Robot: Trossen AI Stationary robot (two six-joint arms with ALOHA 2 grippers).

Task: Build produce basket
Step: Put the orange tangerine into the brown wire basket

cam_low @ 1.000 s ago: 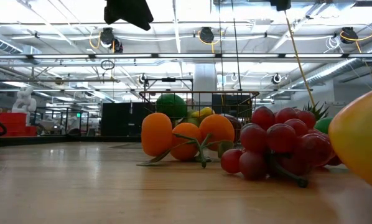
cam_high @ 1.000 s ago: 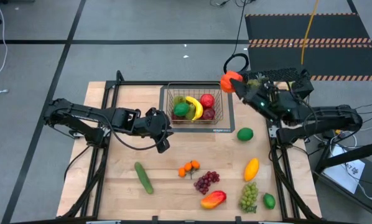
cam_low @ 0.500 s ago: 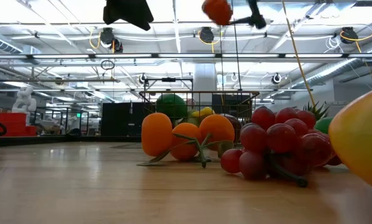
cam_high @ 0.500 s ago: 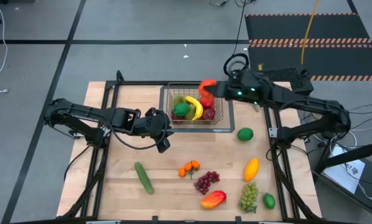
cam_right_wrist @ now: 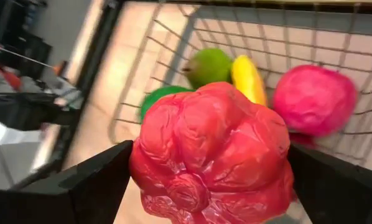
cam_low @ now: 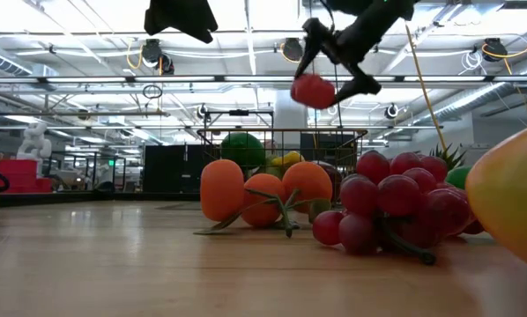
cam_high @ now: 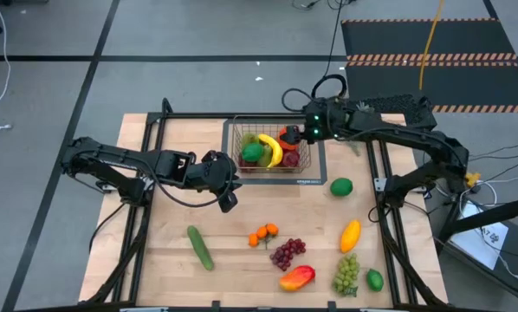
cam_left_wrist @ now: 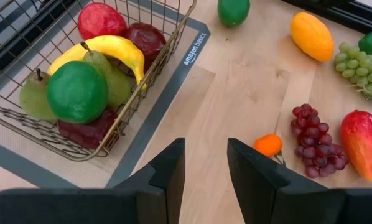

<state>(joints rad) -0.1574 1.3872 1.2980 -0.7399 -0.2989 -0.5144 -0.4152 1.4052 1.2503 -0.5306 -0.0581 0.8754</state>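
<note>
The wire basket (cam_high: 235,149) stands at the table's far middle on a grey mat. It holds a banana (cam_left_wrist: 111,50), a green lime (cam_left_wrist: 77,90), pears and dark red fruit. My right gripper (cam_high: 292,134) hangs over the basket's right part, holding a bumpy red fruit (cam_right_wrist: 214,146). My left gripper (cam_high: 227,201) hovers left of and nearer than the basket, open and with nothing between its fingers (cam_left_wrist: 167,174). More produce lies on the near half: a cucumber (cam_high: 201,247), oranges (cam_high: 263,234), purple grapes (cam_high: 287,253), a mango (cam_high: 296,277) and green grapes (cam_high: 347,273). My right gripper holds the bumpy red fruit by its two opposite sides (cam_right_wrist: 139,168) between its two fingers (cam_right_wrist: 93,183). The fingers slant down from the table's far right. The fruit hangs clear above the basket's rim (cam_low: 281,134), over the fruit inside.
A green lime (cam_high: 341,186) lies right of the basket, a yellow-orange fruit (cam_high: 350,235) nearer, and a small lime (cam_high: 375,279) at the near right. Black frame rails (cam_high: 146,199) run along both table sides. Bare wood lies between the basket and the near produce.
My right gripper has swung from over the table's far edge, just right of the basket, toward the left and down, turning as it went. It has carried the red fruit over the basket. My left gripper has kept still.
</note>
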